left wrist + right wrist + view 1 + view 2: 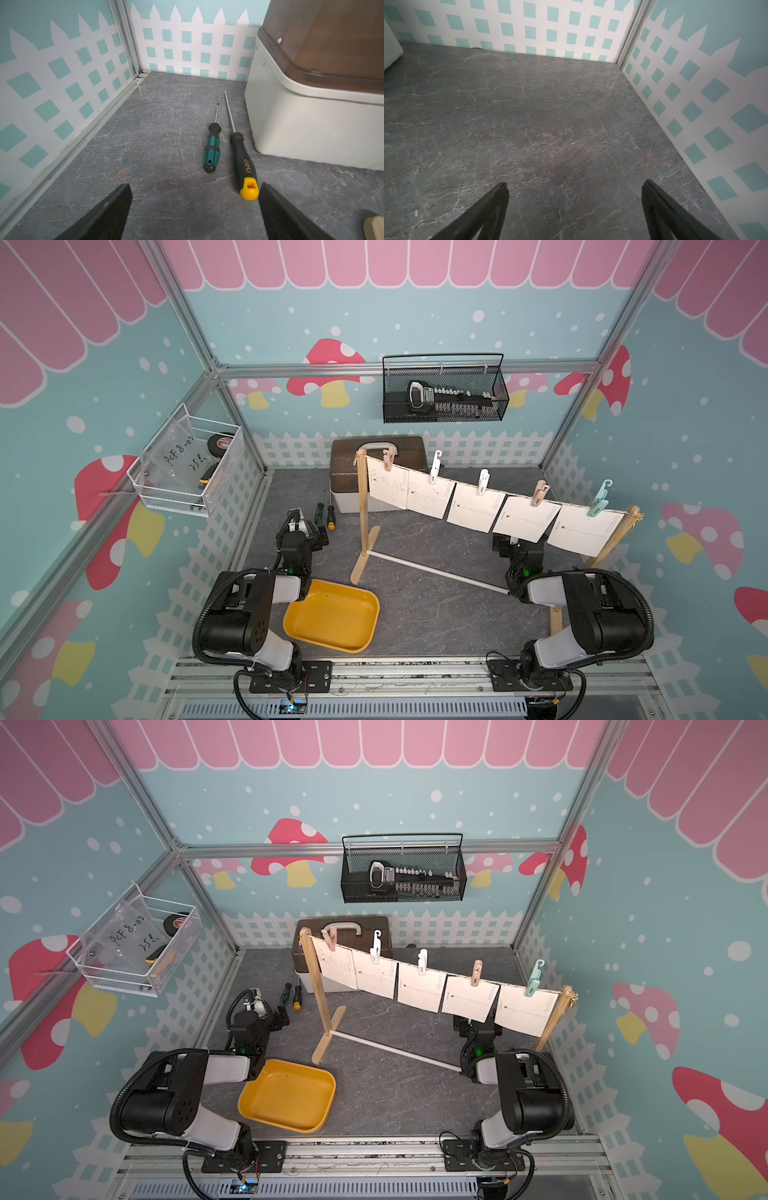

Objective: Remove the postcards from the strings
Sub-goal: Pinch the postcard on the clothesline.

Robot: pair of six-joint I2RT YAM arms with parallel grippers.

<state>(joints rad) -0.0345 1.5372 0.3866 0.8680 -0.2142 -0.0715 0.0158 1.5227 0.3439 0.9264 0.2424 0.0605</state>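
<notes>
Several cream-white postcards (473, 510) hang in a row from the string (571, 504), each pinned by a pastel peg (540, 492). The string runs between two wooden posts (363, 510). In both top views my left gripper (319, 536) sits low, left of the rack and beside two screwdrivers. In the left wrist view my left gripper (195, 187) is open over bare floor. My right gripper (502, 542) is low behind the cards and partly hidden by them. The right wrist view shows my right gripper (575, 182) open, with nothing between its fingers. No postcard appears in either wrist view.
A yellow tray (376, 608) lies near the left arm. A green-handled screwdriver (212, 145) and a yellow-tipped one (244, 162) lie beside a white box with a brown lid (301, 116). A white rod (436, 572) joins the posts' feet. Wire baskets hang on the walls.
</notes>
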